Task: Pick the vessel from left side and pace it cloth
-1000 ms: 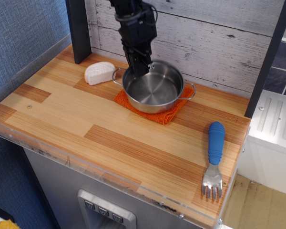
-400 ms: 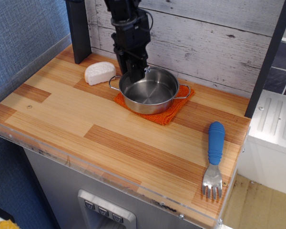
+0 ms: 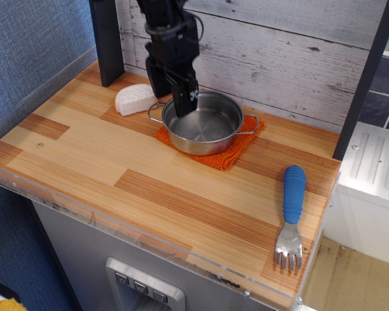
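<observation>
Now the vessel (image 3: pixel 202 123) is sitting on the cloth (image 3: pixel 211 141) near the bench's back edge, about midway along it. Above the pot's left rim the gripper (image 3: pixel 174 96) is hanging with its jaws spread apart, gripping nothing. A white lump (image 3: pixel 135 98) is lying towards the back-left corner, and a blue-handled fork (image 3: pixel 291 214) near the front-right corner.

The vessel (image 3: pixel 202 123) sits on the orange cloth (image 3: pixel 214 146) on the wooden counter (image 3: pixel 142 175). The black end effector (image 3: pixel 172 91) hangs spread over its back-left rim. A white lump (image 3: pixel 135 98) lies to the left, a blue-handled fork (image 3: pixel 291 217) near the right edge
</observation>
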`<move>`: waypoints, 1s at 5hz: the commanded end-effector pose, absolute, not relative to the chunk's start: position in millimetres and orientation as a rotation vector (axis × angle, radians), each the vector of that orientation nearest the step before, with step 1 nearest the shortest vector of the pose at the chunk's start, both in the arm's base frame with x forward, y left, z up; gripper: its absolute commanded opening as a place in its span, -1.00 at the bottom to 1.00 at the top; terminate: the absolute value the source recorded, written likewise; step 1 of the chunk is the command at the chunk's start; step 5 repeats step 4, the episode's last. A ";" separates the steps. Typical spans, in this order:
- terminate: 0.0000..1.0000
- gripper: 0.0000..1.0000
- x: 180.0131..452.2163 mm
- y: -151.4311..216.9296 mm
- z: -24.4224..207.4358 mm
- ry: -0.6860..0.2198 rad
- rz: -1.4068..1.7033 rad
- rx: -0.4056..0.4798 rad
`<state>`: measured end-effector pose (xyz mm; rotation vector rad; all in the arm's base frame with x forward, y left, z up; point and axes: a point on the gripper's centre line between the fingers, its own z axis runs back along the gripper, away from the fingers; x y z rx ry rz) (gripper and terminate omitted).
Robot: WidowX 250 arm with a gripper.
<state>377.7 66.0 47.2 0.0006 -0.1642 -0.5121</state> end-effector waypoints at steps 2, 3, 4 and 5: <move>-1.00 1.00 372.7 81.5 123.7 -0.392 -0.607 0.196; -1.00 1.00 372.7 81.5 123.7 -0.392 -0.607 0.196; 1.00 1.00 372.7 81.5 123.7 -0.392 -0.607 0.196; 1.00 1.00 372.7 81.5 123.7 -0.392 -0.607 0.196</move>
